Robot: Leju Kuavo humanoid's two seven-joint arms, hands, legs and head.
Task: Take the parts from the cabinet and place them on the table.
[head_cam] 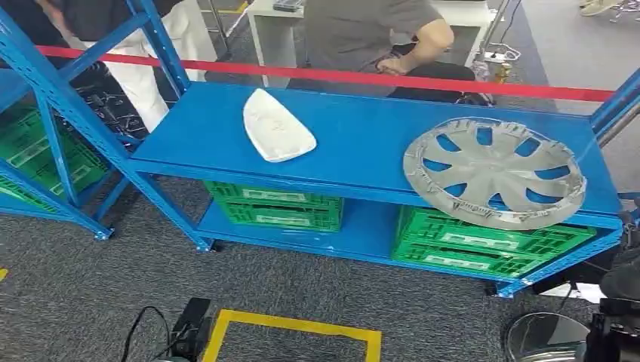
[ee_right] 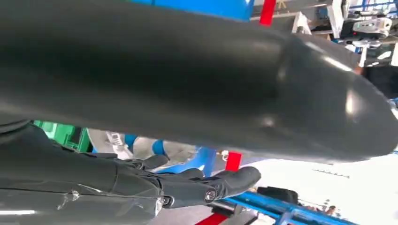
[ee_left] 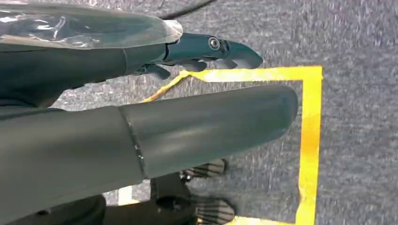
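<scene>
- Head view: blue cabinet [head_cam: 362,143]; its upper shelf carries 2 parts. A white teardrop-shaped cover [head_cam: 276,126] lies flat toward the shelf's left. A silver hubcap [head_cam: 494,173] lies at the right, its rim over the front edge.
- Lower shelf holds 4 green crates [head_cam: 274,205], [head_cam: 483,241]. A red barrier tape [head_cam: 362,75] runs behind; a seated person [head_cam: 377,38] is beyond it.
- Left wrist view: left hand [ee_left: 206,51] hangs over grey carpet and yellow floor tape [ee_left: 310,140], fingers extended and apart, grasping nothing.
- Right wrist view: right hand [ee_right: 197,185] is released, fingers loosely extended, holding nothing, with the hubcap [ee_right: 145,147] beyond it.
</scene>
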